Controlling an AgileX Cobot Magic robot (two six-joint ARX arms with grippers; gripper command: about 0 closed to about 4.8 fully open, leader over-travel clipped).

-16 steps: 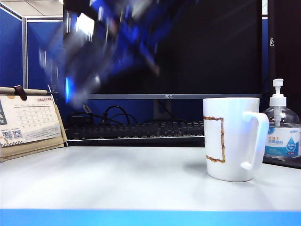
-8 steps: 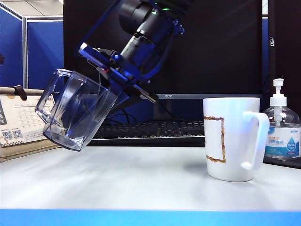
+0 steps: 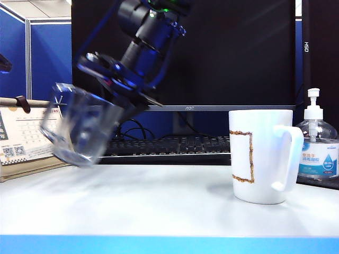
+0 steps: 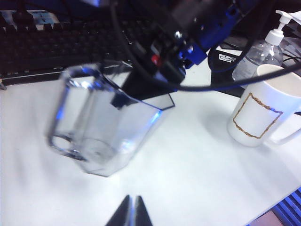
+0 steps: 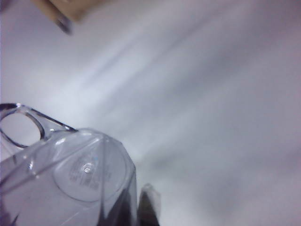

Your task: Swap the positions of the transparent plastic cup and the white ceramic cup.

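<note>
The transparent plastic cup (image 3: 79,129) hangs tilted just above the table on the left of the exterior view, blurred by motion. My right gripper (image 3: 115,100) reaches across from above and is shut on its rim, one finger inside the wall and one outside (image 5: 136,203). The right wrist view shows the cup's base, handle to one side. The white ceramic cup (image 3: 259,156) stands upright on the right, handle pointing right. My left gripper (image 4: 132,201) is shut and empty, hovering over bare table short of the transparent cup (image 4: 103,127) and apart from the white cup (image 4: 258,113).
A clear pump bottle (image 3: 317,145) stands just behind and right of the white cup. A desk calendar (image 3: 32,137) sits at the far left, close behind the held cup. A black keyboard (image 3: 169,145) and a monitor (image 3: 212,53) line the back edge.
My right arm swept down from the top with the transparent cup, then shifted it slightly left and lower. The white cup has not moved.
</note>
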